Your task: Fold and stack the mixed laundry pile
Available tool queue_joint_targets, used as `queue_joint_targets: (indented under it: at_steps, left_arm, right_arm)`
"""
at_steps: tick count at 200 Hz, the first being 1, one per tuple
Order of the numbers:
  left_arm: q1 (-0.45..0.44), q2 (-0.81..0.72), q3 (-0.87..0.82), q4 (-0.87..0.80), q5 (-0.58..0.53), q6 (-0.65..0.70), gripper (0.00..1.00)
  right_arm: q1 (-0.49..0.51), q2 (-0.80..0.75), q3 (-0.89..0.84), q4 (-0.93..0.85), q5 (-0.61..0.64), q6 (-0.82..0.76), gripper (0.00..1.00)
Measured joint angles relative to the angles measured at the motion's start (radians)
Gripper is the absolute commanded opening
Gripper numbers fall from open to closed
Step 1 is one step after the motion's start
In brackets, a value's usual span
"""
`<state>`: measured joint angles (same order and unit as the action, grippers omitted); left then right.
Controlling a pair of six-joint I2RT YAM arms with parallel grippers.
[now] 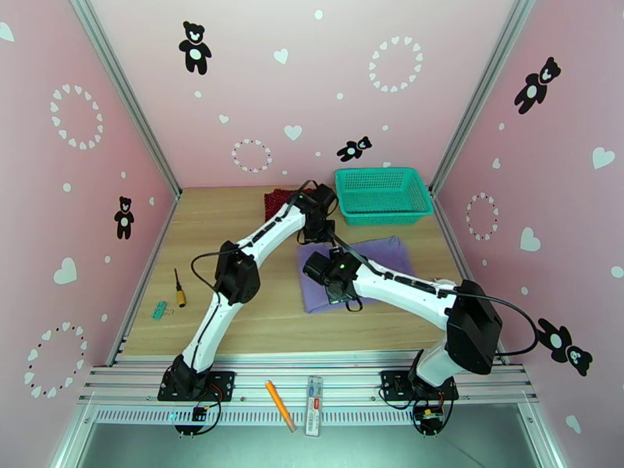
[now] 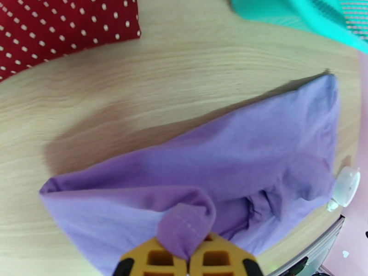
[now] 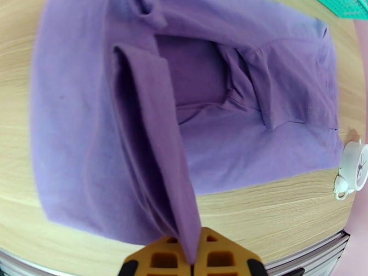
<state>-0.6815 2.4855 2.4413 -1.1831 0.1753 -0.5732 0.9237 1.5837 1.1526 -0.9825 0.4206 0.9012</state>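
The lavender-purple T-shirt point(image 1: 376, 256) lies half folded on the wooden table, right of centre. My left gripper point(image 1: 317, 232) is at its far left edge, shut on a pinched bit of hem point(image 2: 184, 226). My right gripper point(image 1: 310, 267) is at the near left edge, shut on a long raised fold of the same shirt point(image 3: 156, 148). Both sets of yellow fingertips point(image 2: 188, 262) point(image 3: 193, 262) press together on purple fabric. The dark red cloth with pale dots point(image 1: 275, 201) point(image 2: 60, 24) lies flat at the back of the table, partly hidden behind the left arm.
A teal mesh basket point(image 1: 383, 193) point(image 2: 299, 14) stands at the back right, just beyond the shirt. A screwdriver point(image 1: 180, 288) and a teal clip point(image 1: 160, 309) lie at the table's left. An orange pen point(image 1: 278, 404) rests on the front rail. A small white object point(image 3: 353, 167) sits by the shirt's edge.
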Motion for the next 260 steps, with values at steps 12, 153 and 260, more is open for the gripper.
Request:
queue_joint_targets:
  at_steps: [12,153,260]
  left_arm:
    - [0.0,0.019,0.004,-0.014,0.0,0.0,0.0]
    - [0.002,0.069,0.043,-0.01,-0.053,-0.015,0.03]
    - [0.009,0.13,0.079,0.023,-0.052,-0.016,0.61]
  right_arm:
    - [-0.007,0.001,-0.015,0.022,-0.005,-0.005,0.0]
    - [-0.055,0.142,-0.091,0.158,0.058,0.032,0.0]
    - [-0.06,0.183,-0.091,0.14,0.072,0.093,0.32]
